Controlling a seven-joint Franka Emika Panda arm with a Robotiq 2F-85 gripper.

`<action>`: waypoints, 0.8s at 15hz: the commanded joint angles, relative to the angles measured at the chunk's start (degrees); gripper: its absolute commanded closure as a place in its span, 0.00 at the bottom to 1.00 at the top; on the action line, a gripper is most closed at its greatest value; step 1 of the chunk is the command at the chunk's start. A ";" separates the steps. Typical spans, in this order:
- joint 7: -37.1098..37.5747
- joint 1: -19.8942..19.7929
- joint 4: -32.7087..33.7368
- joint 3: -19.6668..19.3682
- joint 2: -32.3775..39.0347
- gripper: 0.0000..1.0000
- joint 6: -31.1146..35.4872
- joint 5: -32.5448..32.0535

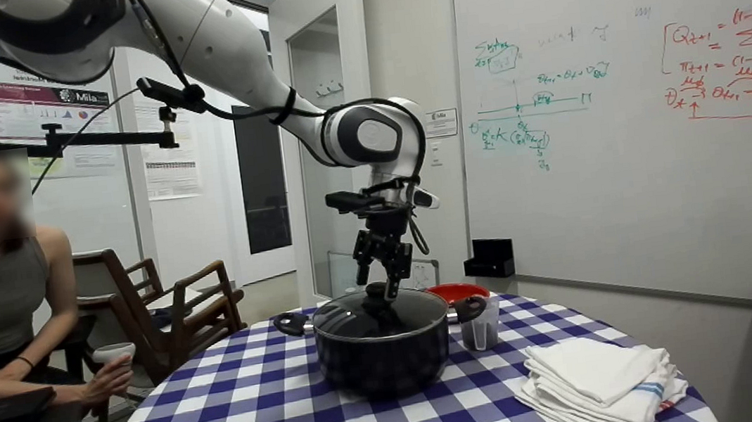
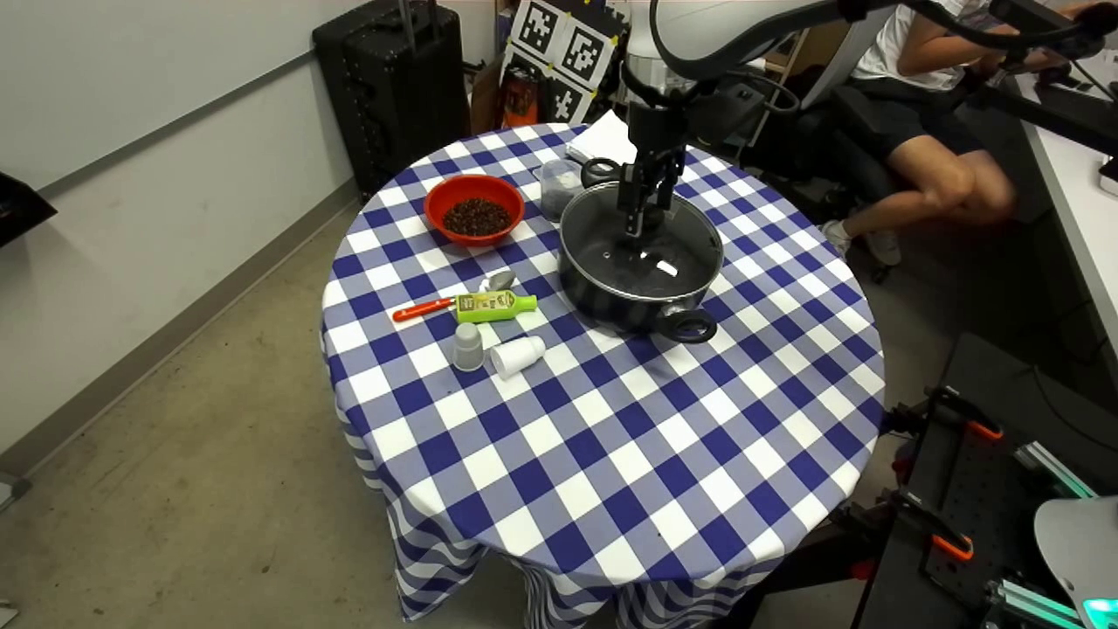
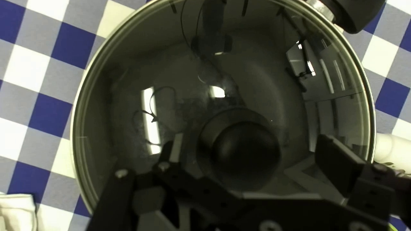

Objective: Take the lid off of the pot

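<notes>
The wide black pot stands on the checkered table in both exterior views, its side handles sticking out. The glass lid sits flat on the pot's rim and also shows in an exterior view. It fills most of the wrist view. Its round dark knob is at the centre. My gripper points down over the lid with its fingers apart. In the wrist view the gripper has one finger on each side of the knob, with gaps visible. Fingertip contact with the lid cannot be told.
A red bowl of dark beans and a clear plastic cup stand close beside the pot. A green bottle, a red-handled utensil, a grey shaker and a white shaker are nearby. Folded white cloths lie near the edge.
</notes>
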 commanded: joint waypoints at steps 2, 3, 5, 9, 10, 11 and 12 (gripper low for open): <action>1.10 -0.20 3.22 0.03 1.64 0.00 -1.83 0.25; 1.09 -0.25 3.32 0.02 1.71 0.06 -1.89 0.27; 1.06 -0.38 3.47 0.05 1.80 0.29 -1.90 0.37; 1.21 -0.51 3.99 0.06 2.13 0.52 -1.95 0.44; 1.24 -0.55 4.20 0.01 2.23 0.59 -1.99 0.41; 1.52 -0.55 4.55 -0.03 2.20 0.67 -2.48 0.36; 1.87 -0.52 4.84 -0.03 2.24 0.67 -2.67 0.38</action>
